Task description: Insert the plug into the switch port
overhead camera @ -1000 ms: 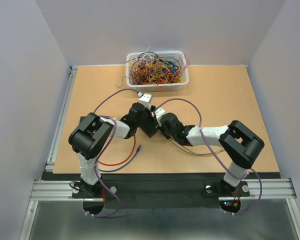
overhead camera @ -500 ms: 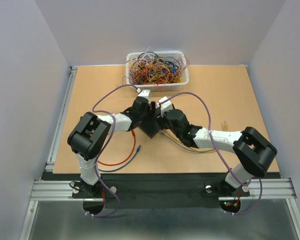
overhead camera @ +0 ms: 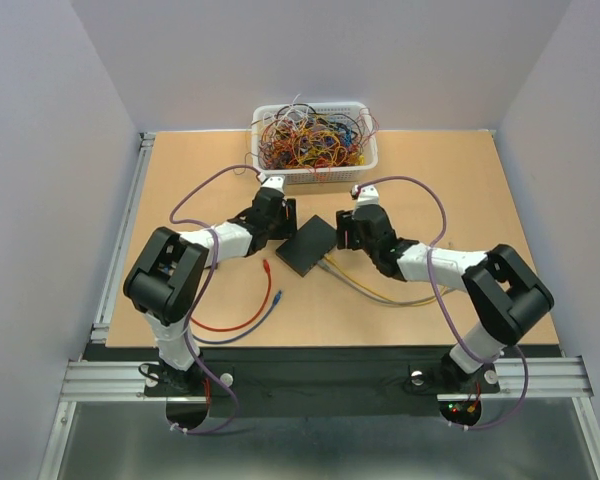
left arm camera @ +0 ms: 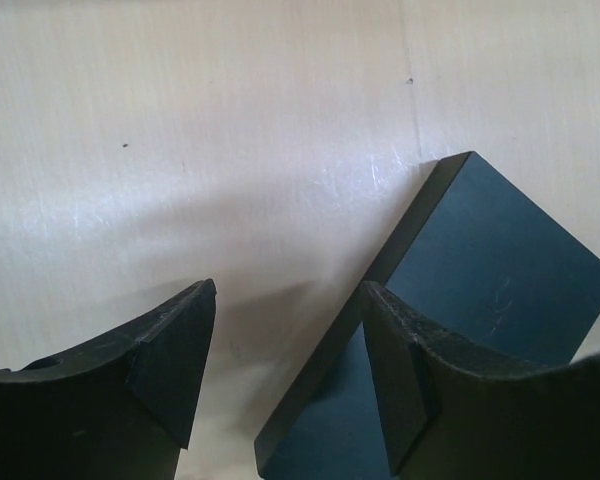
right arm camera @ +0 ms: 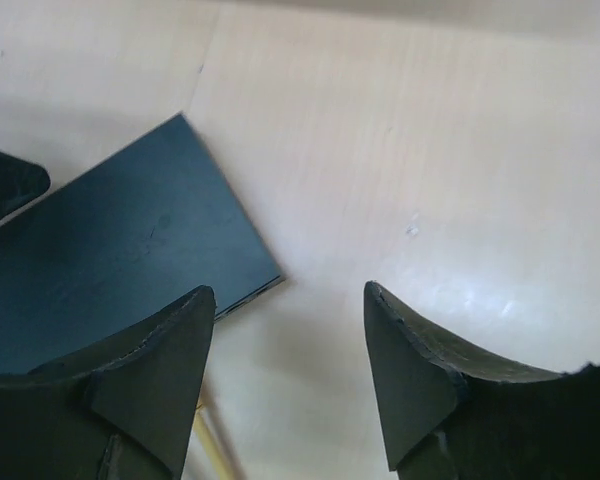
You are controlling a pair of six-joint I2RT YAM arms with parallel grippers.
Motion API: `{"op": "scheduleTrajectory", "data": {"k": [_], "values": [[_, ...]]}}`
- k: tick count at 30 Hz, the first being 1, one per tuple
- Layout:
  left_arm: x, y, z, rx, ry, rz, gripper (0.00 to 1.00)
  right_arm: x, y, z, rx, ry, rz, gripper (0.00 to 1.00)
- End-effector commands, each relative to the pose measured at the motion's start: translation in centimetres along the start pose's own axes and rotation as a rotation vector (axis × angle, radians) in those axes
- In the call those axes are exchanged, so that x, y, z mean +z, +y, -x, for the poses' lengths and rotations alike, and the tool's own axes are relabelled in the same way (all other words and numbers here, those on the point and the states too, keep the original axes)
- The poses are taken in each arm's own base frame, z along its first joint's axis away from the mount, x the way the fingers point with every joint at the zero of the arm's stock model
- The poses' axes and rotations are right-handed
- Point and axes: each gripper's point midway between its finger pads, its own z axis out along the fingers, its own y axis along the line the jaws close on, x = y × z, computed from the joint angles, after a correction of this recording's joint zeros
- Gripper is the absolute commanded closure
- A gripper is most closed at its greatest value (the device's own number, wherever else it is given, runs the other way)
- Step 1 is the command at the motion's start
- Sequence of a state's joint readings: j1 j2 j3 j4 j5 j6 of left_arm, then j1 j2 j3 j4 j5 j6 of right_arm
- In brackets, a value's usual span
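A white basket (overhead camera: 320,176) heaped with tangled wires stood at the far edge of the table (overhead camera: 460,200), beyond both arms. A red cable (overhead camera: 235,325) and a blue cable (overhead camera: 277,300) lay looped on the near left. The red one's free end rested loose just left of the switch (overhead camera: 308,245). A yellow cable and a grey cable ran from the near right up to the switch's near-right edge. Nothing lay on top of the switch.

A second before, both grippers had crowded over the switch and hidden much of it. They had since drawn apart, one to each side, and left it uncovered.

The switch lay flat near the middle of the table, turned like a diamond, with its long axis running from near-left to far-right. Its ports could not be made out, nor whether any plug sat in them.

The left gripper (left arm camera: 288,295) stood wide and held nothing, with one finger over the switch's far-left edge. The right gripper (right arm camera: 287,292) was wide and empty too, with bare table between its fingers and the switch's corner just to one side.
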State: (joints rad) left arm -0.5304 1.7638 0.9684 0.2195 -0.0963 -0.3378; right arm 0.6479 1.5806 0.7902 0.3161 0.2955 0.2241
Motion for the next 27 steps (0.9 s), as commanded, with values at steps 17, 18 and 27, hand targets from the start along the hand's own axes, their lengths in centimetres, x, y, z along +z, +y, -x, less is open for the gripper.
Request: {"op": "scheduleTrajectory", "data": {"k": [17,18,27], "values": [[-2.0,-1.6,-2.7,-0.036,0.021,-0.146,0.30,4.8,7.6,-2.9,0.145,0.167,0.281,0.33],[-2.2,-1.4,-3.0,-0.042,0.023,-0.143,0.30,4.9,8.0,-3.0,0.146,0.172,0.294,0.33],[-4.0,1.1,-4.1,-0.058,0.013,-0.046,0.30,5.6,11.7,-2.1,0.155,0.181,0.476,0.34]]}}
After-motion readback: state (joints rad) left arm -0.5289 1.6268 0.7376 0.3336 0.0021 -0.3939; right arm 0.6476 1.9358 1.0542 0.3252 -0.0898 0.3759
